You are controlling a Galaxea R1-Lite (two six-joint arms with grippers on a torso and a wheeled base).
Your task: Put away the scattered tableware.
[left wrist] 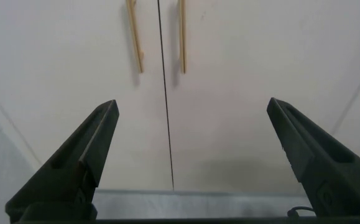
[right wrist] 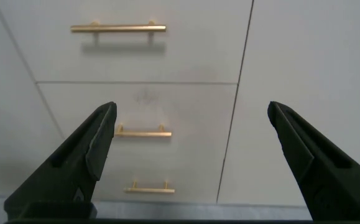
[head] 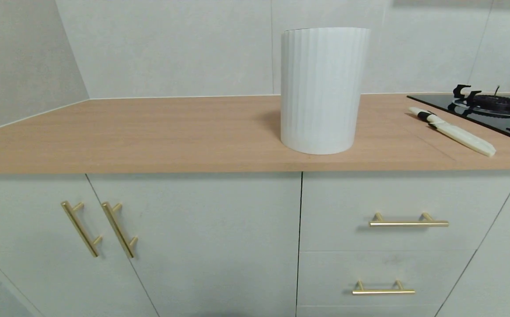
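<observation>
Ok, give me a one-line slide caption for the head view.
Tall white ribbed cylindrical container on a wooden countertop, white knife with a black band beside black glass hob, gold-handled cabinets below.

A: What is the counter (head: 149,132) like?
B: Wood grain, matt and smooth. The canister (head: 321,88) on it is white and ribbed with a matt finish. I can't tell whether it's ceramic or plastic.
A: And right of the canister?
B: The knife (head: 453,131) looks like pale plastic with a slight sheen. Past it, the hob (head: 440,102) is glossy black glass and its grate (head: 493,102) is dull black metal.
A: Below the canister?
B: Matt pale fronts (head: 215,237) with satin brass-toned metal handles (head: 408,223). Behind the canister, the wall (head: 171,48) is smooth matt tile.
</observation>
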